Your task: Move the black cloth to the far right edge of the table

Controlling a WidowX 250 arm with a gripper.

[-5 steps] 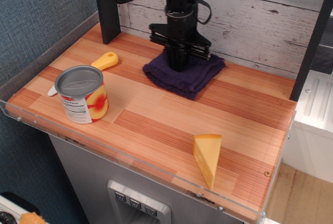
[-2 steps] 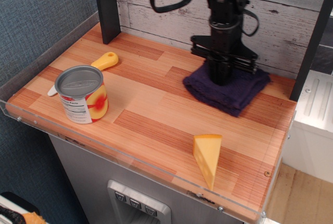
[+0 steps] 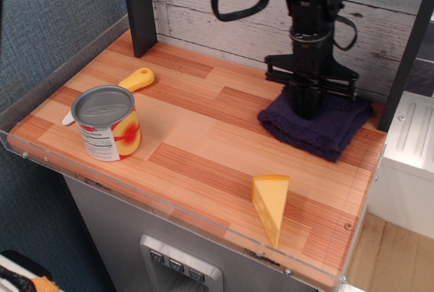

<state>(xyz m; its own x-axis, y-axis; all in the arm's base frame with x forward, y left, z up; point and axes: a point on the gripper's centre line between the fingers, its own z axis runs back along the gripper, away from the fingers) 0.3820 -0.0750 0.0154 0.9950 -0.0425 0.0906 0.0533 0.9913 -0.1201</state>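
At the far left of the tabletop [image 3: 203,150], near its front corner, a tin can [image 3: 106,122] stands upright, its grey lid on top and a red and yellow label around its side. Just behind the can lies a small tool with a yellow handle [image 3: 137,78]; a pale tip shows beside the can's left side, and the can hides the middle, so I cannot tell whether the two are one piece. Behind that, at the back left, a dark upright post [image 3: 139,7] rises from the wood.

Toward the front, right of centre, a wedge of yellow cheese [image 3: 270,205] stands on the planks, well apart from the can and close to the clear front rim.

Farther right and toward the back lies the black cloth [image 3: 317,124], a folded, fluffy square resting flat on the striped wood, with its right side close to the tabletop's right edge and near the second dark post there. The black hand [image 3: 306,110] points straight down onto the middle of the cloth and presses into the pile. Its fingertips are sunk in the fabric, and the cloth has moved to the right along with them.
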